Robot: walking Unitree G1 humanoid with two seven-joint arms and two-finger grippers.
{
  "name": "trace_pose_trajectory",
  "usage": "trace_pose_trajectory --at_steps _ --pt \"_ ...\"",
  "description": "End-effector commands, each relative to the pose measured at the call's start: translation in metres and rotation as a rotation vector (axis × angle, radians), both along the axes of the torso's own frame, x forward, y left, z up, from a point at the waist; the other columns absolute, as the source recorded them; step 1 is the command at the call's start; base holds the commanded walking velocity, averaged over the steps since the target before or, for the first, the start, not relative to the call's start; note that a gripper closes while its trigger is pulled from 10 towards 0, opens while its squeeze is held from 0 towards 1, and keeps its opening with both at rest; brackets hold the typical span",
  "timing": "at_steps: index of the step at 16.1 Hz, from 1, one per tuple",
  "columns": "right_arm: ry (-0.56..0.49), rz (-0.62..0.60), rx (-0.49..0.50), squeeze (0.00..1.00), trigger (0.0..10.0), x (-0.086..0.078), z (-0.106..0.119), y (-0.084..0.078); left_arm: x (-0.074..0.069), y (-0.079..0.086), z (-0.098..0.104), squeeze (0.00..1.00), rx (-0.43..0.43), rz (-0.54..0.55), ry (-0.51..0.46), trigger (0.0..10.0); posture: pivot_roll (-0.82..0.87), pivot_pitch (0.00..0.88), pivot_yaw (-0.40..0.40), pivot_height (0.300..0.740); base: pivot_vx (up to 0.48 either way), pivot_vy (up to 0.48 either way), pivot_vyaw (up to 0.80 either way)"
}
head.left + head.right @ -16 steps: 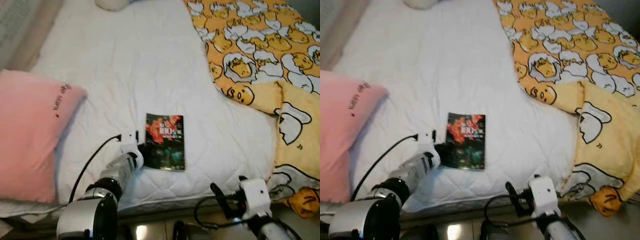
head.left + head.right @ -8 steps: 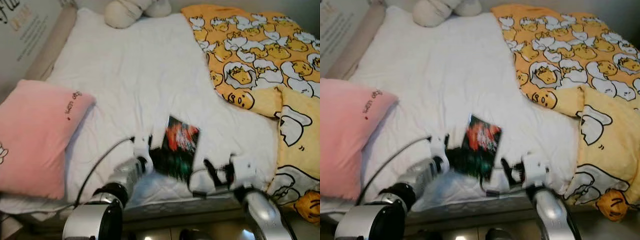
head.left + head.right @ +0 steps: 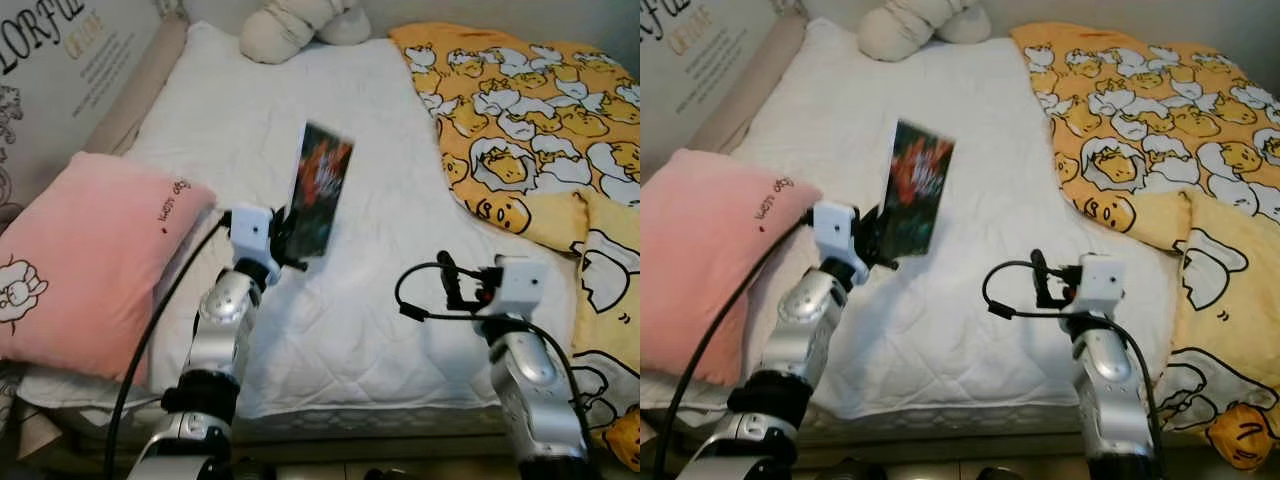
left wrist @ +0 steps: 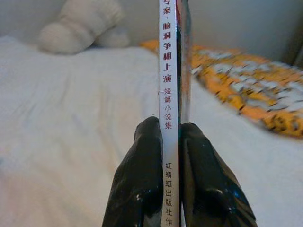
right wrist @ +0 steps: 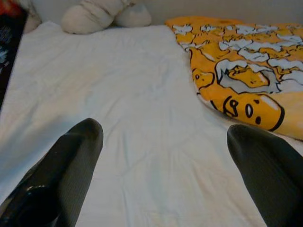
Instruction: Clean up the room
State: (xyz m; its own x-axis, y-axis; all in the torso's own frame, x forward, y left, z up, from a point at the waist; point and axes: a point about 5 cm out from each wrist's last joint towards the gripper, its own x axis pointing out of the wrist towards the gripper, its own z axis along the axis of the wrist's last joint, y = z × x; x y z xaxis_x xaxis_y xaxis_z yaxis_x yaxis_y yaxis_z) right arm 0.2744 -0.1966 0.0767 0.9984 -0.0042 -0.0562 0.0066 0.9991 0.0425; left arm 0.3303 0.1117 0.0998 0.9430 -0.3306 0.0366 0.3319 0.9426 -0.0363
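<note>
Book [image 3: 318, 190] stood upright over the bed [image 3: 370, 300], pinched at its spine by the left gripper [image 4: 171, 156]; right gripper [image 5: 165, 175] hovered beside it, wide.

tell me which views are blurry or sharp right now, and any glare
Left eye view: the book is motion-smeared at its top edge, the bed fairly sharp. Left wrist view: the spine text between the left gripper is crisp, the background soft. Right wrist view: the right gripper fingers are fairly sharp close up, the yellow blanket softer. No strong glare; light is soft and even.
</note>
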Motion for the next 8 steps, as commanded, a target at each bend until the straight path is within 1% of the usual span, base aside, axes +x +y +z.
trace_pose_trajectory --at_steps 1,2,4,6,8 --pt "0.008 -0.016 -0.015 0.00 10.0 0.000 -0.003 -0.004 0.001 -0.006 0.005 0.00 0.021 -0.019 -0.041 10.0 0.04 0.000 -0.042 0.740 0.000 0.000 0.00" --pt "-0.012 -0.010 -0.019 0.00 10.0 0.002 0.000 -0.002 -0.001 -0.006 0.002 0.00 0.036 -0.024 -0.028 10.0 0.04 0.000 -0.047 0.740 0.000 0.480 0.00" --pt "-0.026 0.008 -0.028 0.00 10.0 0.005 0.000 0.000 0.002 -0.008 -0.001 0.00 0.067 -0.014 -0.013 10.0 0.05 0.000 -0.059 0.740 0.000 0.480 0.00" --pt "-0.058 0.007 0.007 0.00 10.0 0.008 0.002 0.006 0.004 -0.014 -0.005 0.00 0.047 -0.057 0.015 10.0 0.04 0.000 -0.051 0.740 0.000 0.480 0.00" --pt "-0.069 0.004 -0.014 0.00 10.0 0.009 0.002 0.008 0.005 -0.016 -0.011 0.00 0.065 -0.047 0.039 10.0 0.03 0.000 -0.045 0.740 0.000 0.480 0.00"
